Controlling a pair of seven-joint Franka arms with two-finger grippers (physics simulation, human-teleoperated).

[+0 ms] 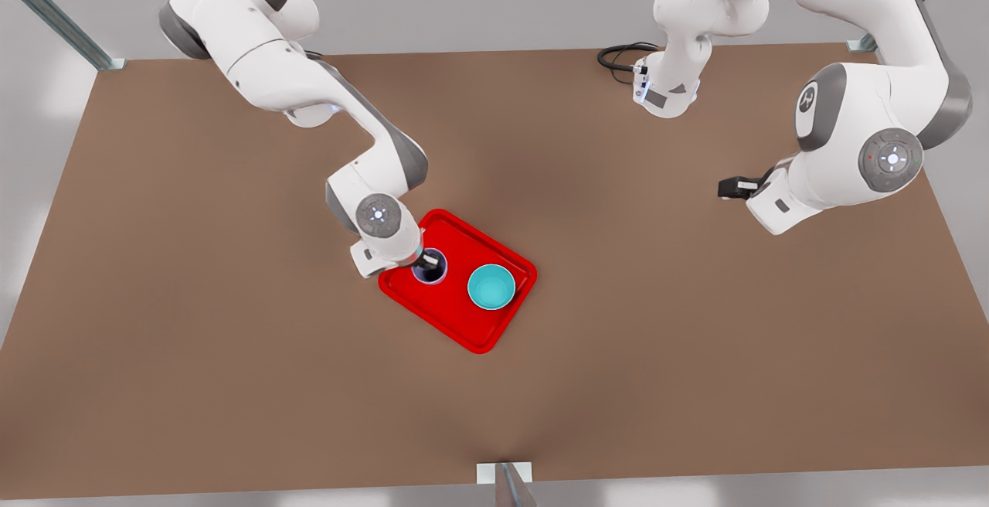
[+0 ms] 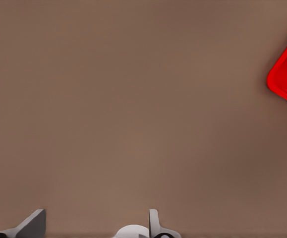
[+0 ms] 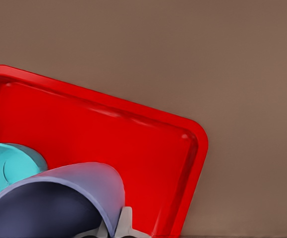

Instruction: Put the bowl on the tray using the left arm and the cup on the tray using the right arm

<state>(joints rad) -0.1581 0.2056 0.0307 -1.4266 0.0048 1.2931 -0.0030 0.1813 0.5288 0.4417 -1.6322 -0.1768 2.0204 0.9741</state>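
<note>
The cup (image 1: 429,267) is in my right gripper (image 1: 433,263), whose fingers are pinched on its rim, one finger (image 3: 125,224) showing against the outside of the lilac wall in the right wrist view. I see it over the tray (image 1: 494,256), toward the tray's left end in the front view; whether its base touches the tray floor I cannot tell. The right arm (image 1: 309,90) reaches down to it from the upper left of the front frame.

The bowl (image 1: 491,287) sits upright on the tray, just right of the cup in the front view, the two close but apart. The red tray lies skewed on the brown table (image 1: 232,352) a little left of the frame's centre.

My left gripper (image 1: 730,187) hangs at the right of the front frame, well apart from the tray, above bare table. In the left wrist view its two fingers (image 2: 31,224) stand wide apart with nothing between them, and a corner of the tray (image 2: 284,79) shows at the right edge.
</note>
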